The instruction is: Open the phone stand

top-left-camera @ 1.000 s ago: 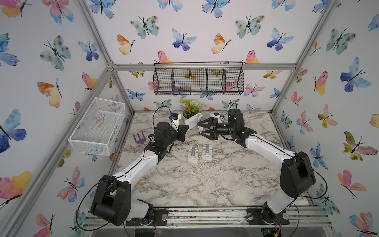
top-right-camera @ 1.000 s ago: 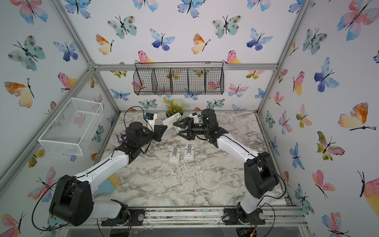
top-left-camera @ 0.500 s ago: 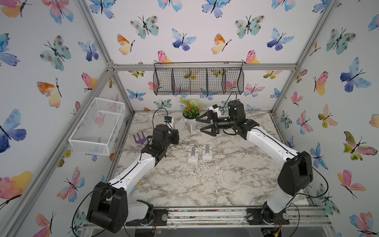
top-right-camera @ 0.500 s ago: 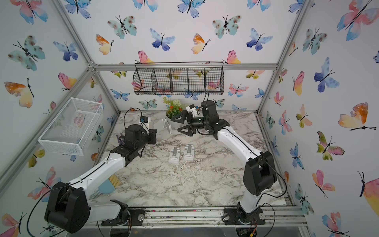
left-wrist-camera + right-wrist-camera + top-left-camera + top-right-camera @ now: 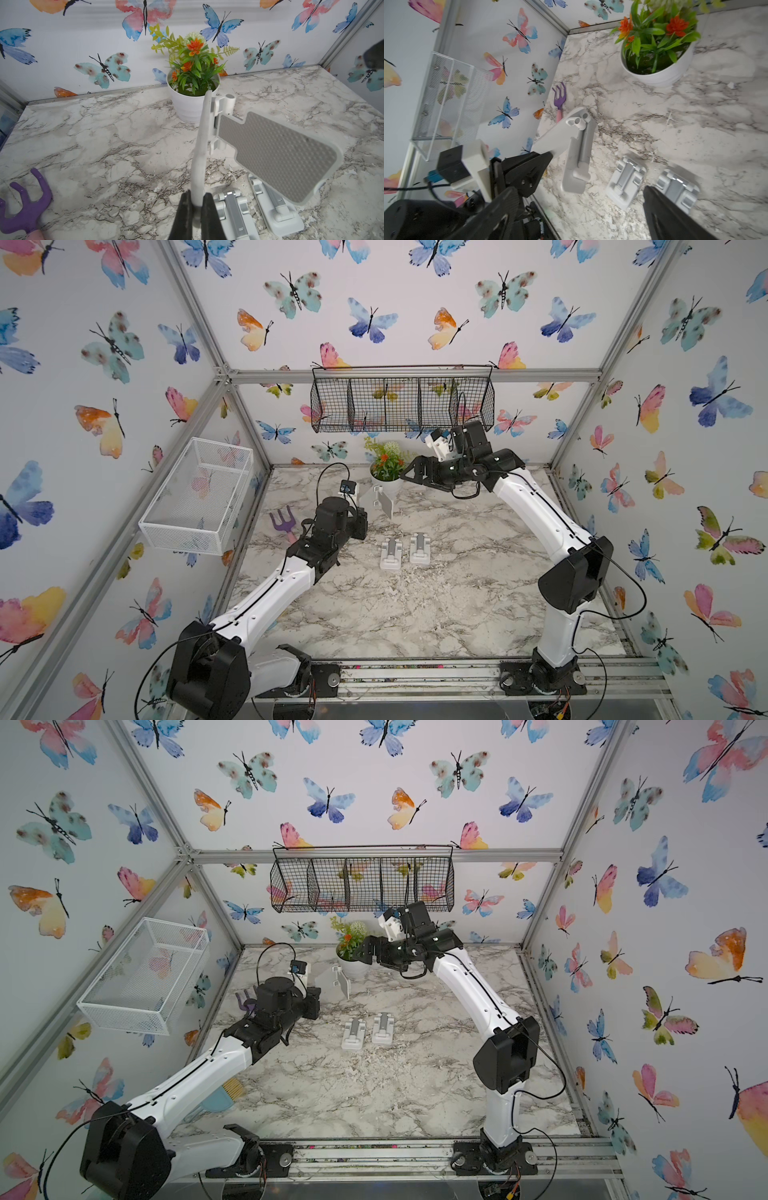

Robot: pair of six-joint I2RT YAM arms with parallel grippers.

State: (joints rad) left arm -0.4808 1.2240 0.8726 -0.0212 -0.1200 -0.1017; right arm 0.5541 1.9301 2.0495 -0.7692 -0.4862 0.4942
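Left claw (image 5: 196, 200) is pinched tight on the thin white plate of the phone stand (image 5: 276, 155), held up far-centre, just in front of the plant pot (image 5: 192, 108). The stand's other flap, grey and dimpled, sticks out right. Right claw (image 5: 411, 475) hangs wide open by the plant, not touching the stand. Two folded stands (image 5: 390, 551) lie on the marble table (image 5: 415, 614) nearby.

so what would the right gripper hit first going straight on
Probably the phone stand held by the left gripper: the right wrist view shows it ahead between the right gripper's open fingers, though depth is unclear.
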